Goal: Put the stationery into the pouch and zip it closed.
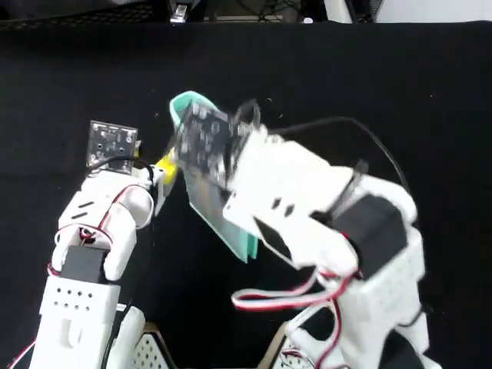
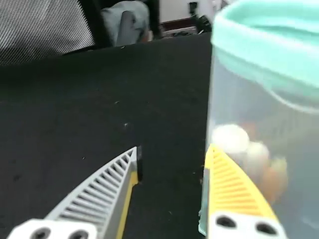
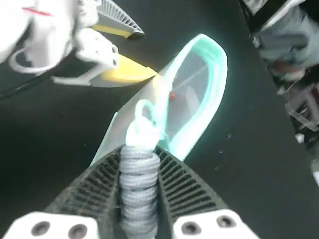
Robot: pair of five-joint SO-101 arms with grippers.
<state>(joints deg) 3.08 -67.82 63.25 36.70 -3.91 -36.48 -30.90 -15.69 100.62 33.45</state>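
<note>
The pouch (image 1: 206, 201) is translucent with mint-green trim and hangs tilted above the black table between the two arms. Through its wall (image 2: 259, 124) I see white and orange stationery inside. Its mouth (image 3: 199, 94) gapes open. My right gripper (image 3: 139, 155) is shut on the grey braided zip-pull cord (image 3: 138, 184), which ends in a mint loop at the pouch's edge. My left gripper (image 2: 172, 154) is open beside the pouch, its yellow finger (image 2: 233, 191) against the pouch's side and its grey finger (image 2: 102, 191) over bare table. In the high view the yellow finger (image 1: 164, 170) touches the pouch's left edge.
A black cloth (image 1: 369, 84) covers the table, with free room at the back and to both sides. The right arm's white body (image 1: 307, 200) hangs over the pouch's near half. A chair and room clutter (image 2: 124, 22) lie beyond the table's far edge.
</note>
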